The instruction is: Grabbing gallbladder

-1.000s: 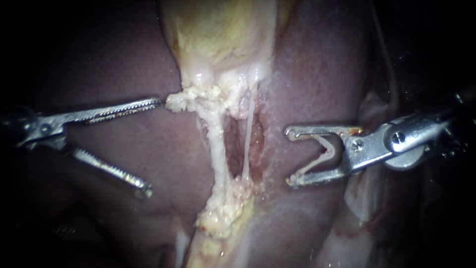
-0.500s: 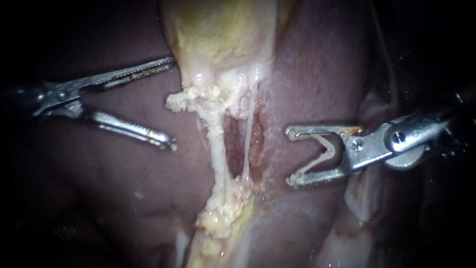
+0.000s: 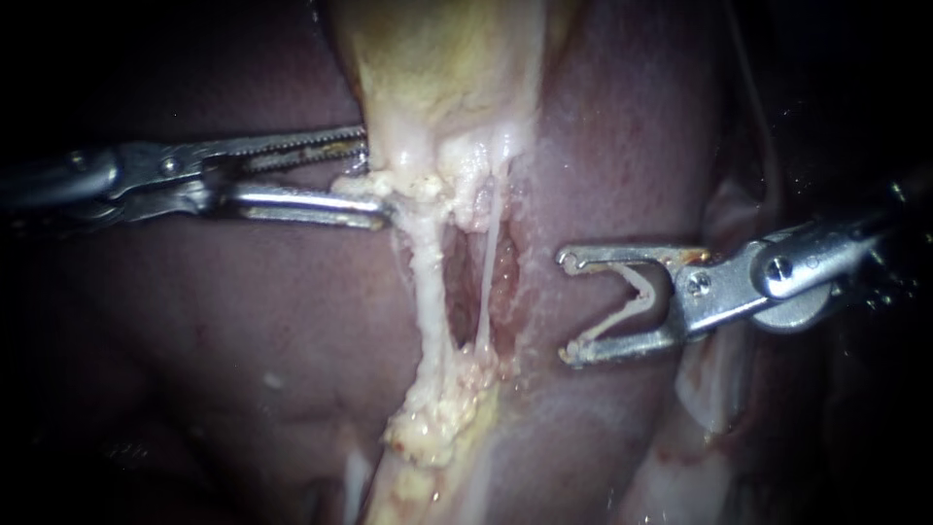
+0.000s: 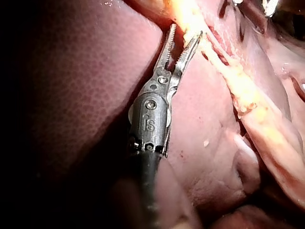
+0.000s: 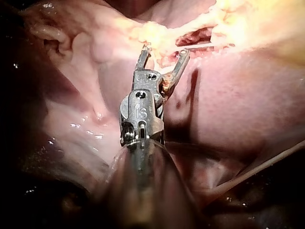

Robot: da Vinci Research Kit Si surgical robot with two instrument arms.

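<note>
Slim steel left instrument [image 3: 374, 173] moved in, w/ jaws partly open, around neck of pale yellow gallbladder [image 3: 437, 68] on dark red liver [image 3: 243, 321] (prob. soft, slippery, tears easily; hold at neck). Steel right instrument [image 3: 569, 307]: jaws wide, empty.

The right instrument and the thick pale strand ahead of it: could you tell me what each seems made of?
Right instrument: metal, likely polished steel, given its silver sheen and sharp highlights; brownish staining near the hinge. Thick pale strand: soft wet tissue, perhaps fatty or fibrous, given its cream colour, lumpy surface and gloss.
</note>
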